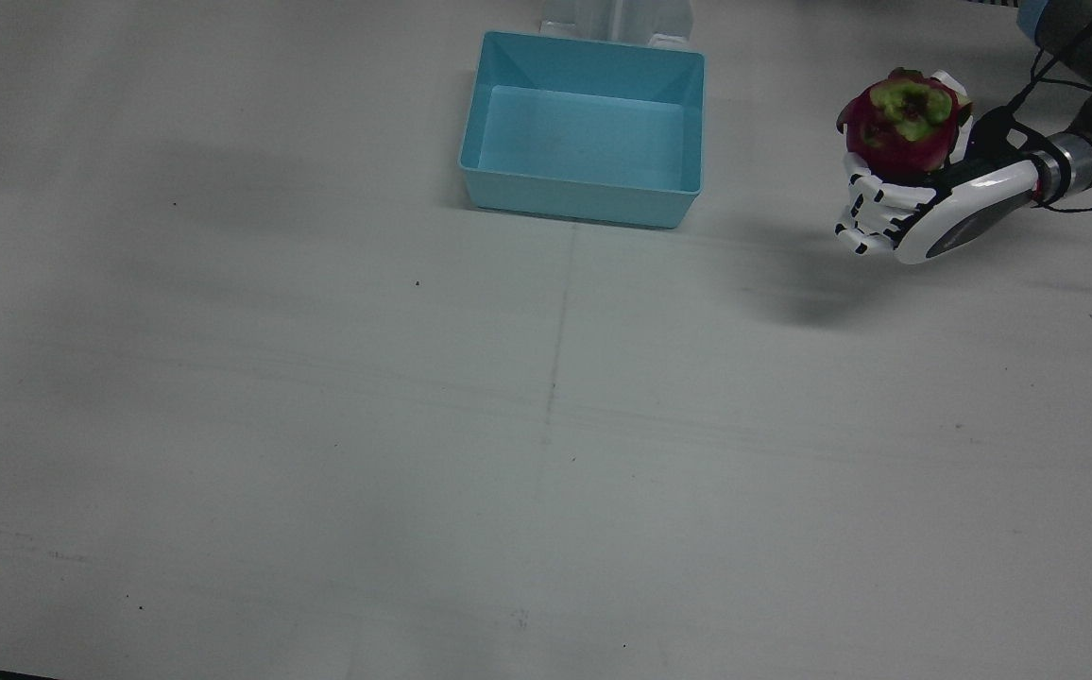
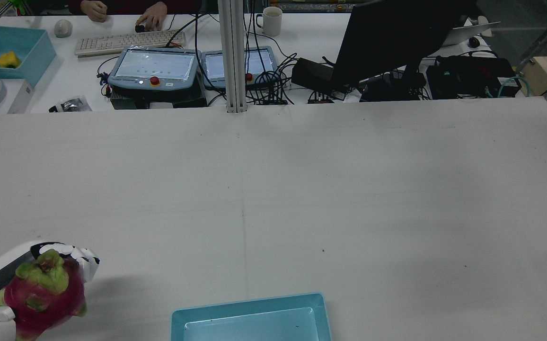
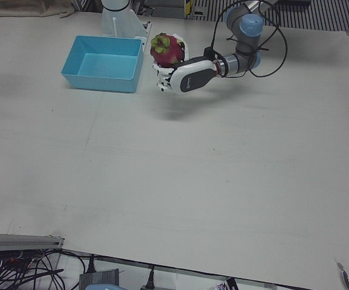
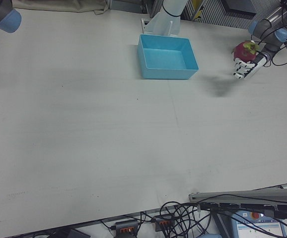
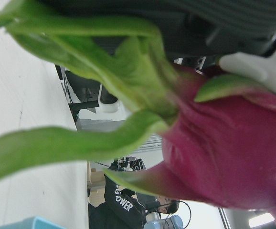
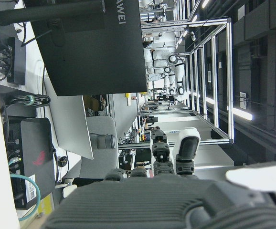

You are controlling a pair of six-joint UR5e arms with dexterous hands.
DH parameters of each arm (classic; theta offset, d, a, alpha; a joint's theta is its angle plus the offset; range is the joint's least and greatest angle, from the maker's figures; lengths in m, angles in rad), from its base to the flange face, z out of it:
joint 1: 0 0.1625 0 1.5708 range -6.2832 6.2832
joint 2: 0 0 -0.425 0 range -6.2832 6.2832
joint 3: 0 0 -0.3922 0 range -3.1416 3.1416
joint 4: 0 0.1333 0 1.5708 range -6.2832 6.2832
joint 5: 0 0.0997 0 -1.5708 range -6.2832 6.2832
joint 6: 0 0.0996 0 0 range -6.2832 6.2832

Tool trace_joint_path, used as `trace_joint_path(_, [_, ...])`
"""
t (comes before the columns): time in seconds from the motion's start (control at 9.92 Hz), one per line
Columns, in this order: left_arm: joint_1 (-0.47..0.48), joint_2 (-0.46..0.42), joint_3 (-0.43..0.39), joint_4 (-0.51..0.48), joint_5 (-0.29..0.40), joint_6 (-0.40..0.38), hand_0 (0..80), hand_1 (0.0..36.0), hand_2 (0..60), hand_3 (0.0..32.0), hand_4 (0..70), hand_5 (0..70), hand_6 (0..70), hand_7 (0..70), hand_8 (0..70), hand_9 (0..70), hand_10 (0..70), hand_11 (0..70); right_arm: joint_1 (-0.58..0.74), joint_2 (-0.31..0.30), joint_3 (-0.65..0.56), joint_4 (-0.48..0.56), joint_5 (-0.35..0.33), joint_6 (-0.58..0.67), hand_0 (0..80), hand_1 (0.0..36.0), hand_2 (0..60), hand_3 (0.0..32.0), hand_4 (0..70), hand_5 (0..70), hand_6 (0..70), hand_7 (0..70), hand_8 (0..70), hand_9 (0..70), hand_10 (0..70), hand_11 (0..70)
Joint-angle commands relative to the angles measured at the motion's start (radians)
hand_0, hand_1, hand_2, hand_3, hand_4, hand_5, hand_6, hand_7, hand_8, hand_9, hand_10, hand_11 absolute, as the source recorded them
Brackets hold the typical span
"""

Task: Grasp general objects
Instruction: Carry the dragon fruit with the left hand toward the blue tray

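In the front view, your left hand [image 1: 895, 212] already cradles the dragon fruit [image 1: 900, 123], lifted off the table [image 1: 319, 425] to the side of the empty blue bin [image 1: 584, 127]; the grasp looks done, and a drop into that bin is probably what remains. The rear view shows the fruit magenta with green, leafy scales, fingers [image 2: 82, 258] wrapped behind it. In the left hand view the scales curl outward. The right hand view shows only the right hand's [image 6: 166, 157] fingers, apparently extended, grasping nothing.
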Motion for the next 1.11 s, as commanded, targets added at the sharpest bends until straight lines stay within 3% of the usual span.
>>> trace_joint_path(0.0, [0.14, -0.001, -0.063, -0.013, -0.047, 0.036, 53.3, 2.8, 60.0, 0.0, 70.0, 70.0, 70.0, 70.0, 70.0, 70.0, 70.0, 70.0, 0.0, 0.0, 0.0, 0.0, 0.0, 0.0, 0.0, 0.0, 0.0, 0.0, 0.0, 0.0, 0.0, 0.0, 0.0, 0.0, 0.0, 0.0])
trace_joint_path(0.2, [0.282, -0.018, -0.078, -0.032, -0.146, 0.116, 53.1, 2.8, 60.0, 0.0, 70.0, 70.0, 70.0, 70.0, 70.0, 70.0, 70.0, 70.0, 0.0, 0.0, 0.0, 0.0, 0.0, -0.001, 0.0, 0.0, 0.0, 0.0, 0.0, 0.0, 0.0, 0.0, 0.0, 0.0, 0.0, 0.0])
trace_joint_path(0.3, [0.324, -0.068, -0.079, -0.001, -0.167, 0.132, 53.0, 2.8, 60.0, 0.0, 70.0, 70.0, 70.0, 70.0, 70.0, 70.0, 70.0, 70.0, 0.0, 0.0, 0.0, 0.0, 0.0, -0.002, 0.0, 0.0, 0.0, 0.0, 0.0, 0.0, 0.0, 0.0, 0.0, 0.0, 0.0, 0.0])
trace_joint_path(0.71, [0.422, -0.312, -0.115, 0.247, -0.175, 0.175, 52.8, 3.2, 60.0, 0.0, 70.0, 70.0, 70.0, 70.0, 70.0, 70.0, 70.0, 70.0, 0.0, 0.0, 0.0, 0.0, 0.0, -0.002, 0.0, 0.0, 0.0, 0.0, 0.0, 0.0, 0.0, 0.0, 0.0, 0.0, 0.0, 0.0])
trace_joint_path(1.01, [0.421, -0.348, -0.115, 0.277, -0.175, 0.17, 52.9, 3.1, 60.0, 0.0, 70.0, 70.0, 70.0, 70.0, 70.0, 70.0, 70.0, 70.0, 0.0, 0.0, 0.0, 0.0, 0.0, -0.002, 0.0, 0.0, 0.0, 0.0, 0.0, 0.0, 0.0, 0.0, 0.0, 0.0, 0.0, 0.0])
